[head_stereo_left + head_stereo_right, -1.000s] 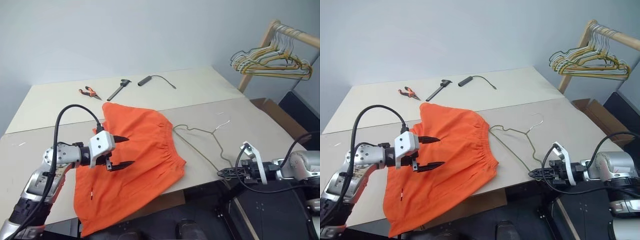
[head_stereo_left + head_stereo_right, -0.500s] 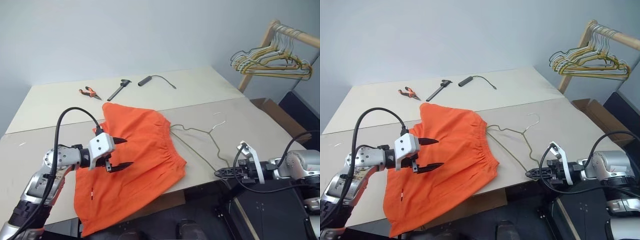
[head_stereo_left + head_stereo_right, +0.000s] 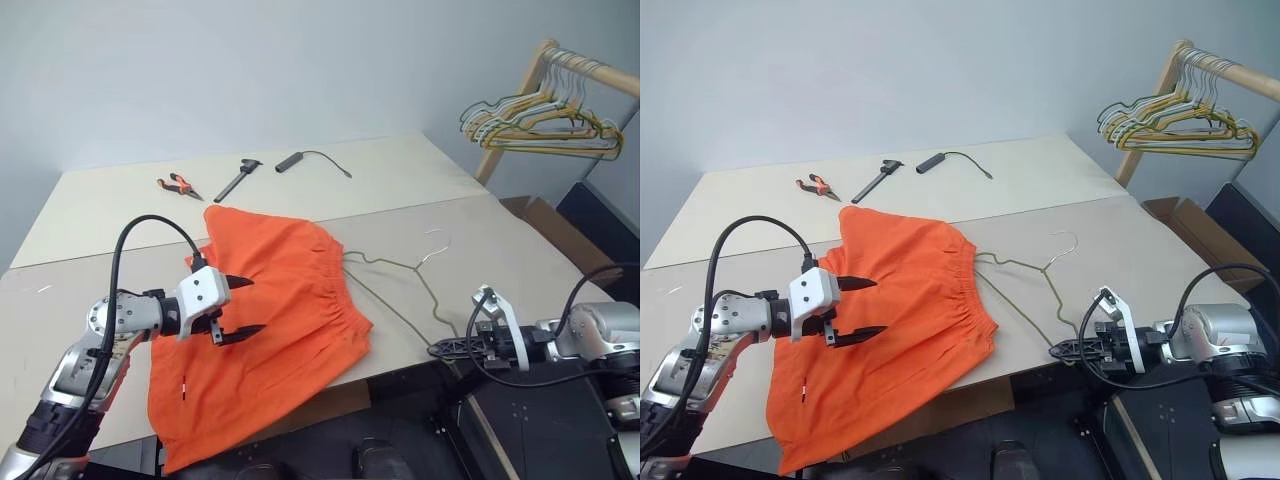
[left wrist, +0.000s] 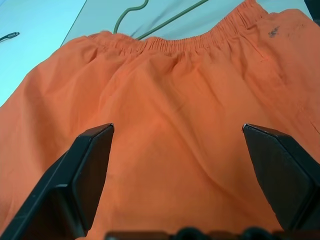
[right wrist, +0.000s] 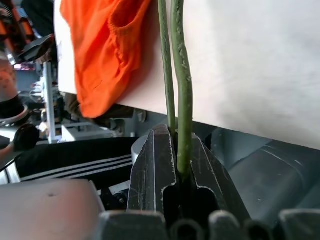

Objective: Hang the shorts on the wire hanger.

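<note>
The wire hanger (image 3: 1025,285) has turned a little on the desk (image 3: 1120,235) since a moment ago, its far corner now against the waistband of the shorts (image 3: 890,330), because the right tool (image 3: 1060,351) pinches its near corner. The left tool (image 3: 865,308) still hovers wide above the flat shorts, so I judge the threading is not yet begun

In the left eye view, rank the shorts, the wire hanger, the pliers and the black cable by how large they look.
1. shorts
2. wire hanger
3. black cable
4. pliers
The cable and pliers look close in size and lie farther from the camera, so that order is unsure.
</note>
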### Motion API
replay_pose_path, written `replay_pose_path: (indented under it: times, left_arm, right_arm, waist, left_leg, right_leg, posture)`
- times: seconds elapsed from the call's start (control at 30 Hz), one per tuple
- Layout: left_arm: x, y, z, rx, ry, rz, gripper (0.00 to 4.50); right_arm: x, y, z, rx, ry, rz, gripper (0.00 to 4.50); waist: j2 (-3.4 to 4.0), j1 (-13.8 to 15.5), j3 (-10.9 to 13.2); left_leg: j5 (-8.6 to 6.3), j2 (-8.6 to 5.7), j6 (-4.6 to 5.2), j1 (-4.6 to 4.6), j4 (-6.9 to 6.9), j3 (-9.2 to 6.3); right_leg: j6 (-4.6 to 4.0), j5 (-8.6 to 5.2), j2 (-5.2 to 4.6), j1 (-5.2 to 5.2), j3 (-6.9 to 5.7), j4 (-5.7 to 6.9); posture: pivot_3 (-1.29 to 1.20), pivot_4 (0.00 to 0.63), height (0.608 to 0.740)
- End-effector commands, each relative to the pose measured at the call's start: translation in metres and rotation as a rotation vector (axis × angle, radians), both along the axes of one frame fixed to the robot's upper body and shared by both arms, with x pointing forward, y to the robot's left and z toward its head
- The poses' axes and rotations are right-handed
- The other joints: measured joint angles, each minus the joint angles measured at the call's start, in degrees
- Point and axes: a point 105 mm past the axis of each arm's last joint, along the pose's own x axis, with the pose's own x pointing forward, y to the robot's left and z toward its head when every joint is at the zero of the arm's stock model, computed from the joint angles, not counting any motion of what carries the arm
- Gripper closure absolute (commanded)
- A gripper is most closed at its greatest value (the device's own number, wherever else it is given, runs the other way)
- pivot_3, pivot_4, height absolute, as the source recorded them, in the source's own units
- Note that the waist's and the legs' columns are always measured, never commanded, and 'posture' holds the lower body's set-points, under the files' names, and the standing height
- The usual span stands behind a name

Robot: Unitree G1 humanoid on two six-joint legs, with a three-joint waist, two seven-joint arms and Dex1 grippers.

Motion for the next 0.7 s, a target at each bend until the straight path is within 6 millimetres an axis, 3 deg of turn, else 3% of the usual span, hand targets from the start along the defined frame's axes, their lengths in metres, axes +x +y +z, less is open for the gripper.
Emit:
replay_pose_path:
  times: [0.03,0.47,0.7]
  left_arm:
    - [0.000,-0.004,0.008,0.007,-0.046,-0.015,0.03]
    - [0.002,-0.003,0.009,0.019,-0.077,0.002,0.03]
    - [-0.001,0.001,0.007,0.020,-0.078,0.026,0.03]
  right_arm:
    - [0.004,0.007,0.019,0.060,-0.060,0.058,4.50]
    - [0.051,0.025,0.011,0.049,-0.040,0.090,4.50]
    - [0.063,0.037,0.010,0.049,-0.056,0.133,4.50]
  waist:
    - [0.00,0.00,0.00]
    - [0.02,-0.05,-0.02]
    - [0.05,0.20,-0.03]
  left_leg:
    - [0.00,0.00,0.00,0.00,0.00,0.00]
    - [-0.01,-0.02,0.01,-0.01,0.10,0.09]
    - [-0.01,-0.02,0.00,-0.01,0.11,0.09]
  right_leg:
    - [0.00,0.00,0.00,0.00,0.00,0.00]
    - [0.04,0.05,0.01,-0.04,0.09,0.05]
    - [0.04,0.06,-0.01,-0.05,0.08,0.13]
  posture:
    - [-0.12,0.000,0.740]
    - [-0.08,0.000,0.740]
    - [-0.06,0.000,0.740]
